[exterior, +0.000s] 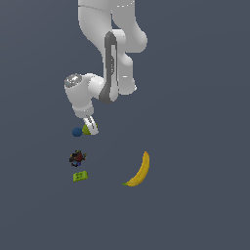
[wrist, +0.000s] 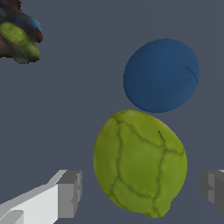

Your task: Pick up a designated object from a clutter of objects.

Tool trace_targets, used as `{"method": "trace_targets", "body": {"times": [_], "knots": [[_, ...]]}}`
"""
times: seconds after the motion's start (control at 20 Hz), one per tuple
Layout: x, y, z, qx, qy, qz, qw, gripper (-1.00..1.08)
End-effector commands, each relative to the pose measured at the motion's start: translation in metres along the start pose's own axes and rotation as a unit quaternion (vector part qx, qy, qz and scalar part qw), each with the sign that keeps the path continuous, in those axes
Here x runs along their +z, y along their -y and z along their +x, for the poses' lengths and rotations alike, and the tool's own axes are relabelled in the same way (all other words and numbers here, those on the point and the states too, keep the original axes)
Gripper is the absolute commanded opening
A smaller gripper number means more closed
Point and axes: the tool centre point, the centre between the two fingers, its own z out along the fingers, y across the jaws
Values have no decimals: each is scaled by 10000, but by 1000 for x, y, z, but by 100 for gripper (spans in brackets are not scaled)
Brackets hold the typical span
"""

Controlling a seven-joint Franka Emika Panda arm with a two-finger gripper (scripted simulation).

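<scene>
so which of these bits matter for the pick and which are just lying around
In the job:
- olive-green pear, the one to pick
- gripper, open, a finger on each side of the pear

Just lying about:
- blue ball, right beside the pear
- dark multicoloured lump
- flat green box
- banana

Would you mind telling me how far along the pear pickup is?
Done: the tool is down over the pear, one finger on each side. In hand: closing; the fingers are open, apart from the fruit. Left: grip and lift it clear of the blue ball right beside it.
</scene>
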Motion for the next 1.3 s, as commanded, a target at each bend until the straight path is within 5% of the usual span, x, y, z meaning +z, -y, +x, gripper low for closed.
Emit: {"method": "trace_targets", "body": {"times": [0.0,0.25,0.3,1.25], "knots": [[8,0,0,4,-3,3,10000,100],[12,0,1,5,-4,6,10000,100],[12,0,1,5,-4,6,10000,-100],[-7,4,0,4,-4,9,10000,-100]]}}
